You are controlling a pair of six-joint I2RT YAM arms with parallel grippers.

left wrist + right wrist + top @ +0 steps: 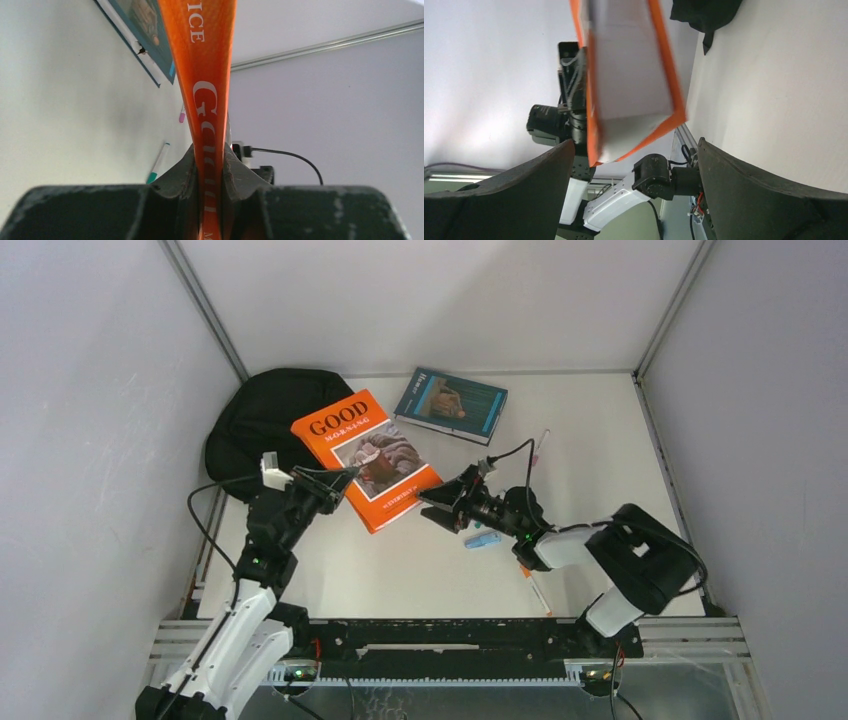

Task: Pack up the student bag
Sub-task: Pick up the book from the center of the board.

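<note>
**A:** Where is the student bag (262, 410) lying?

**B:** It is lying at the far left of the bench (590, 440), near the wall, partly hidden behind the orange book (365, 460). The left fingers (177, 180) are pinching that book by its edge and holding it tilted off the bench. The right fingers (744, 185) are standing wide with nothing in them, just beside the book's near corner.

**A:** How is the bag going to handle?

**B:** I am guessing soft, light and sagging. Its firmer zip rim looks like the best hold, but no opening is showing here.
</note>
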